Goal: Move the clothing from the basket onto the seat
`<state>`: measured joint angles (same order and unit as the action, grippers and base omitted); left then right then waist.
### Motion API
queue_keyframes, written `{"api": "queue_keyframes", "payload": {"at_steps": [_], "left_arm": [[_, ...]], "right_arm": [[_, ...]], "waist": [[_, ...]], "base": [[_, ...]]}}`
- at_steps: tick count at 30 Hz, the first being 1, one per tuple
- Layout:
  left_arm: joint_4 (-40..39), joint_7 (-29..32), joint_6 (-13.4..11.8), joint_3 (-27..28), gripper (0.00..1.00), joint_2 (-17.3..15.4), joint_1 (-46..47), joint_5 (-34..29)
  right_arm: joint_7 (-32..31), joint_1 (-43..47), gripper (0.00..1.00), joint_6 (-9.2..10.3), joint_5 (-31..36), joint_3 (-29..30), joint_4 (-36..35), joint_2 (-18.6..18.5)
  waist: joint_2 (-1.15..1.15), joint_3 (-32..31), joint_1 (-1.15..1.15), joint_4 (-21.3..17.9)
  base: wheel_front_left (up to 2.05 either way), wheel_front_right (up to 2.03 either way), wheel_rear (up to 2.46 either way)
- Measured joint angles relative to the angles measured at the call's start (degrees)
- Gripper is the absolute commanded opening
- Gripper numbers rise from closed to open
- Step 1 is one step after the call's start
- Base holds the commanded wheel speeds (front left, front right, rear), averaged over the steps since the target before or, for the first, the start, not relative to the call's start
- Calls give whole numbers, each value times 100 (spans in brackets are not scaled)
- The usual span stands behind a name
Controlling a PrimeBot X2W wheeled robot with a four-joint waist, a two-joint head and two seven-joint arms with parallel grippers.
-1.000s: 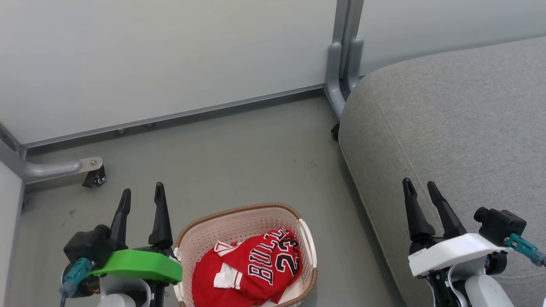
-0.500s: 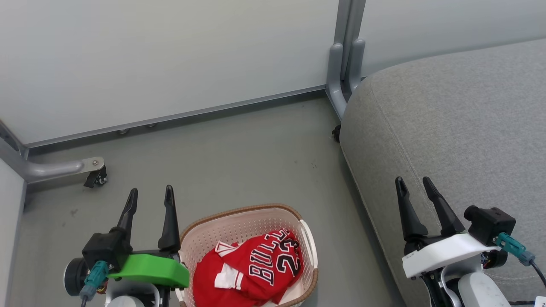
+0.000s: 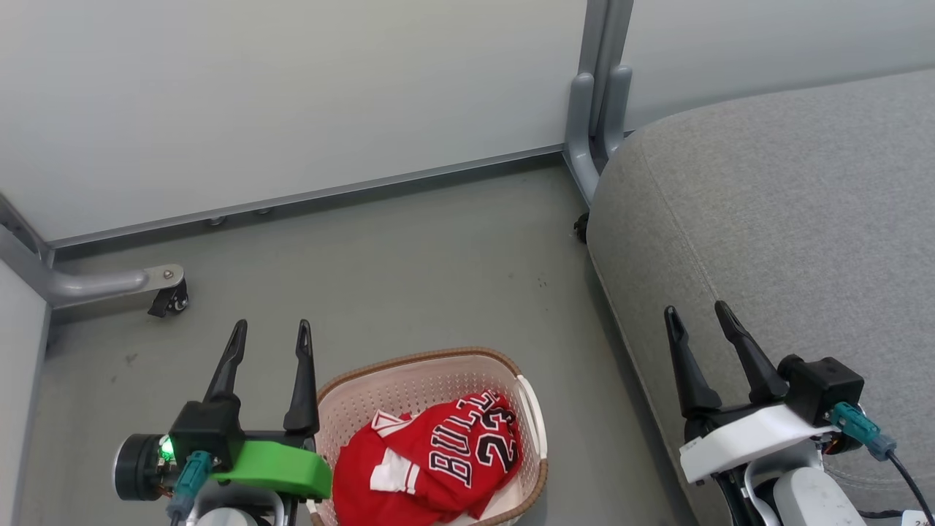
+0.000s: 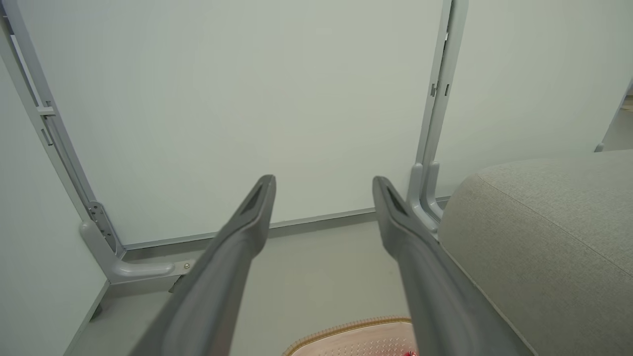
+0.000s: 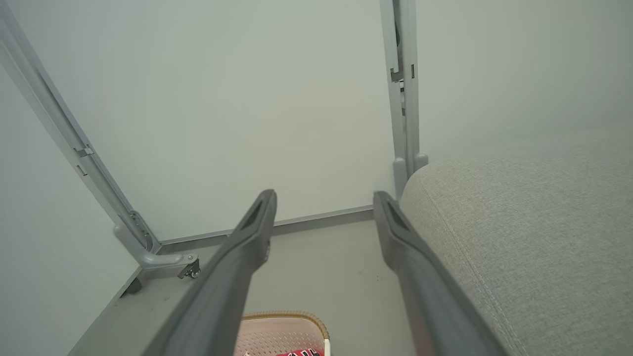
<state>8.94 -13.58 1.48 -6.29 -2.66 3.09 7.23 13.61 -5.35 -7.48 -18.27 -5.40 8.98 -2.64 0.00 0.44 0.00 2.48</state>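
Jaws released on both sides, nothing held. At lower left, left gripper (image 3: 272, 325) just beside basket (image 3: 409, 359): cream perforated plastic, brown woven-look rim, bottom centre. Inside it, clothing (image 3: 438, 453): crumpled red jersey, probably light, limp, slick; pinch a raised fold near the lettering. At lower right, right gripper (image 3: 695, 310) over seat (image 3: 789, 219): grey woven, rounded, stitched.

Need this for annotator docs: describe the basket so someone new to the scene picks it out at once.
Start at the big grey seat on the right of the head view; on the floor to its left, near the bottom edge, sits the basket. It is the one cream perforated tub with a brown woven-look rim, holding red clothing lettered BULLS 23.
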Motion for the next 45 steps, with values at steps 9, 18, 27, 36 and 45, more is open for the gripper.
{"api": "queue_keyframes", "payload": {"at_steps": [9, 18, 27, 36, 45], "left_arm": [[43, -91, -7, -57, 100, -7, 1, -376], [97, -156, -31, -90, 100, -24, 2, -588], [176, -156, -31, -99, 100, -26, 2, -584], [211, -156, -27, -98, 100, -30, 8, -575], [330, -159, 159, -216, 100, -107, 481, -587]], "right_arm": [[83, -21, 100, 0, 348, -48, 2, -3], [140, -35, 100, 0, 576, -62, 44, -7], [140, -49, 100, 0, 591, -38, 102, -7], [140, -77, 100, 0, 610, -41, 124, -7], [140, -297, 100, -1, 609, -107, -13, -7]], "waist": [[0, 14, 0, 29], [0, 6, 0, 55], [0, 3, 0, 58], [0, 48, 0, 58], [0, 292, 0, -64]], "base": [[0, 0, 0], [0, 0, 0], [0, 0, 0], [0, 0, 0], [0, 0, 0]]}}
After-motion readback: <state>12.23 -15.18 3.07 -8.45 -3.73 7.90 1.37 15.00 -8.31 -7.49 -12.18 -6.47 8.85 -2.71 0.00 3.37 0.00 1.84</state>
